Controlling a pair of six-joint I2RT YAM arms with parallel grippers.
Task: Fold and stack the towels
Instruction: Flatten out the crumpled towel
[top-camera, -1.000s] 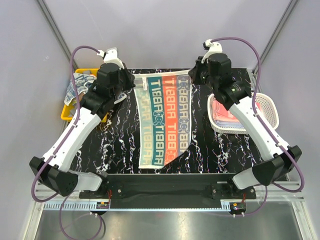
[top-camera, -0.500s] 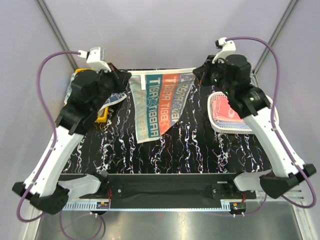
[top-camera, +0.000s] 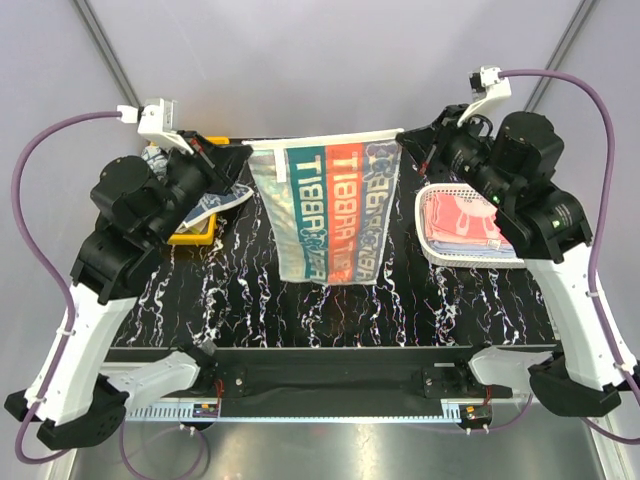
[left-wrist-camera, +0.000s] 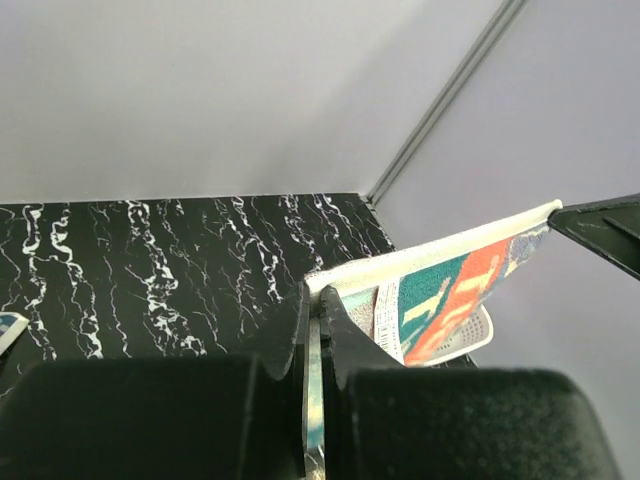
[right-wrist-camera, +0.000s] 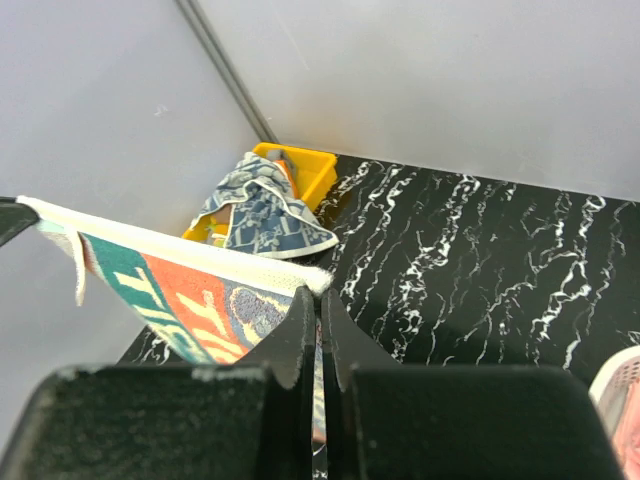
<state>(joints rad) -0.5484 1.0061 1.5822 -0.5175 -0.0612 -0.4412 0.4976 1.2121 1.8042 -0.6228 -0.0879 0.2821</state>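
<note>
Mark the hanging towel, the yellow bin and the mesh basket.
towel (top-camera: 325, 215), top view, middle of the hanging cloth.
bin (right-wrist-camera: 312, 172), right wrist view, its bare side wall.
basket (top-camera: 460, 257), top view, its near rim.

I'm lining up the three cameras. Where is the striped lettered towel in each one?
Top external: the striped towel hangs at upper centre, spread wide.
Left wrist: right of centre.
Right wrist: lower left.
Shared landmark: the black marbled table, seen in all three views.

My striped lettered towel (top-camera: 328, 215) hangs spread, taut along its top edge; blue-white towel (top-camera: 215, 203) crumpled at ten o'clock, pink towels (top-camera: 462, 222) at three.
</note>
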